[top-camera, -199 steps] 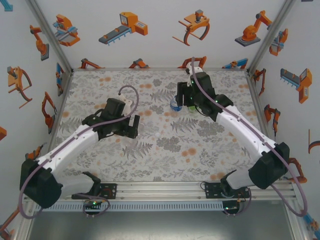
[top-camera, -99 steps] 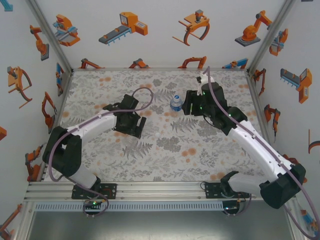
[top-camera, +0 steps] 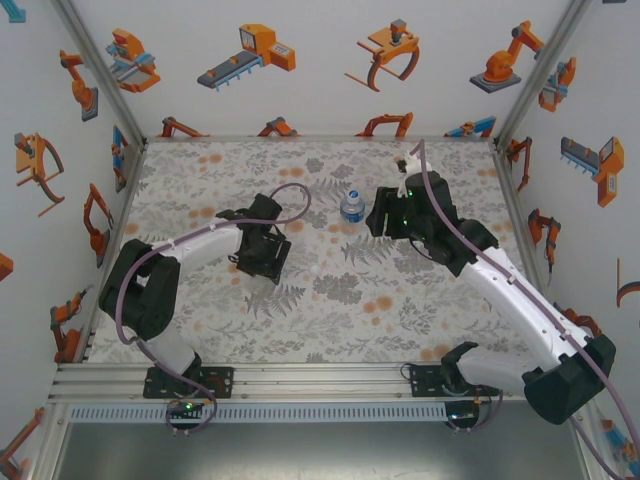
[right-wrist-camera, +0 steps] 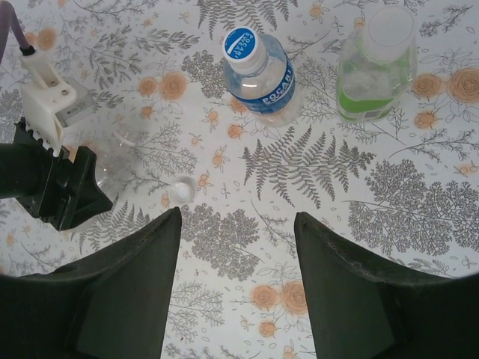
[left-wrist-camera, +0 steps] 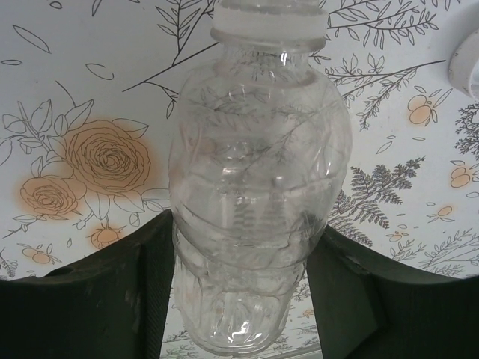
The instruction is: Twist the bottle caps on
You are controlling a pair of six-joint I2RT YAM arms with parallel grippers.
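From above, the blue-label bottle (top-camera: 351, 206) stands upright on the flowered table (top-camera: 200, 170), toward the far side, with its white top facing up. The right gripper (top-camera: 385, 215) hangs just beside it. The left gripper (top-camera: 262, 260) sits low, left of the middle.

At the left wrist, a clear bottle (left-wrist-camera: 254, 187), ribbed and see-through, is clamped between the two dark fingers (left-wrist-camera: 112, 299), which press on both its sides. Its long axis runs straight away from the wrist, whitish neck farthest. A small white cap (left-wrist-camera: 468, 67) shows at the right edge.

At the right wrist, the jaws stand apart with nothing between them. Beyond them the blue-label bottle is upright with a printed cap on. A green bottle (right-wrist-camera: 374, 71) stands upright to its right, and the small cap lies on the table near the left gripper.
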